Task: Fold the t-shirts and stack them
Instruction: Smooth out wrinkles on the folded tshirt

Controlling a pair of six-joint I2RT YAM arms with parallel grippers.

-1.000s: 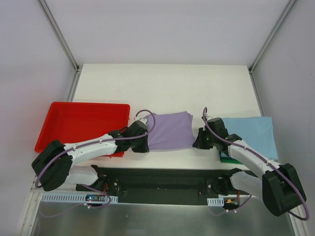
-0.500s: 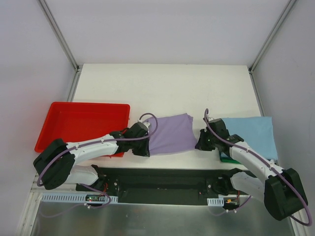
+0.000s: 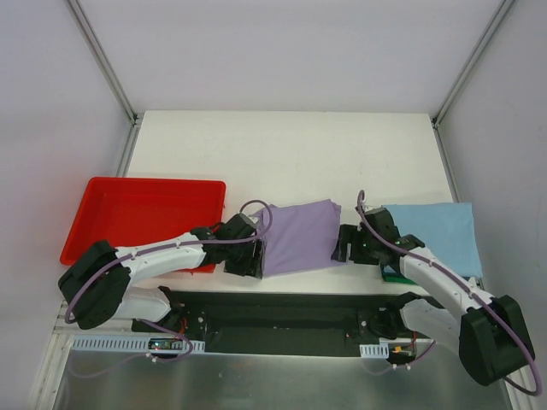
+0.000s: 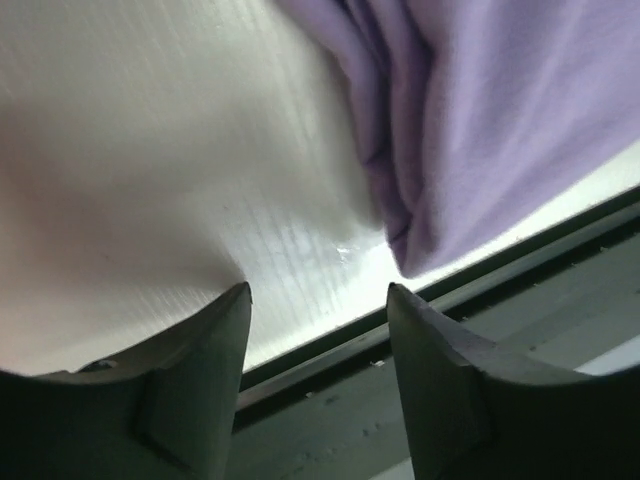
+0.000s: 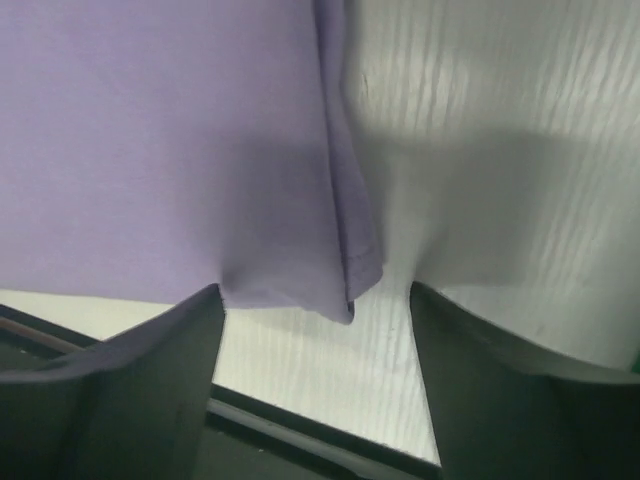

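purple shirt (image 3: 299, 235) lies folded on the surface (image 3: 282, 154). right hand (image 5: 315, 295), spread, straddles one near corner; left hand (image 4: 318, 295), also spread, has the other just ahead and off to one side. better to centre the left first, then pinch all layers together.

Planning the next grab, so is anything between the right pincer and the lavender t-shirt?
Nothing visible does. The right pincer is open, and the lavender t-shirt has its near corner right between the fingers, on the white table.

Lavender t-shirt (image 3: 299, 235); light-blue t-shirt (image 3: 440, 231); red tray (image 3: 145, 213)
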